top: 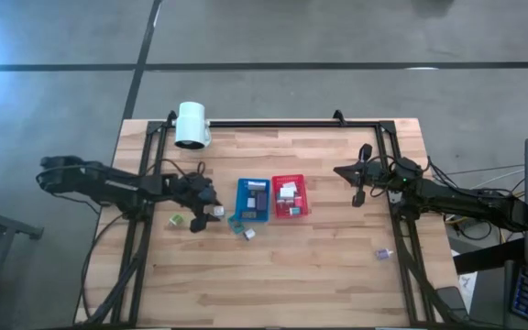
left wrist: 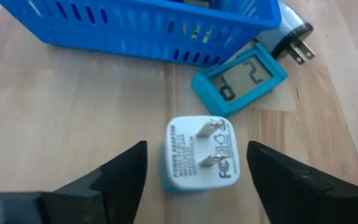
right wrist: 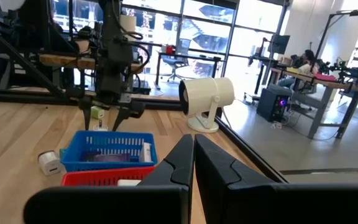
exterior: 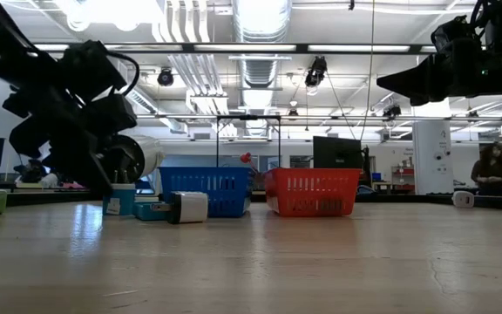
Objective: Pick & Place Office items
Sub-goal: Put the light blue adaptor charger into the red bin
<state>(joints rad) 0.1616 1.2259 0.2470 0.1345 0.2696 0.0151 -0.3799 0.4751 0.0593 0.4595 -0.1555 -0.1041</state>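
Note:
A white plug adapter (left wrist: 197,155) with a blue underside lies on the table, prongs up, beside the blue tray (left wrist: 135,25). My left gripper (left wrist: 197,180) is open, one finger on each side of the adapter with a gap to both; the high view shows this gripper (top: 207,205) left of the blue tray (top: 253,200). A teal display block (left wrist: 241,78) and a black-and-white plug (left wrist: 294,37) lie just beyond the adapter. My right gripper (right wrist: 192,155) is shut and holds nothing, at the table's right (top: 360,188).
A red tray (top: 290,196) with small items stands right of the blue one. A green block (top: 178,219) lies left of my left gripper, and a small item (top: 382,254) lies toward the near right. A white lamp head (top: 192,125) stands at the far left.

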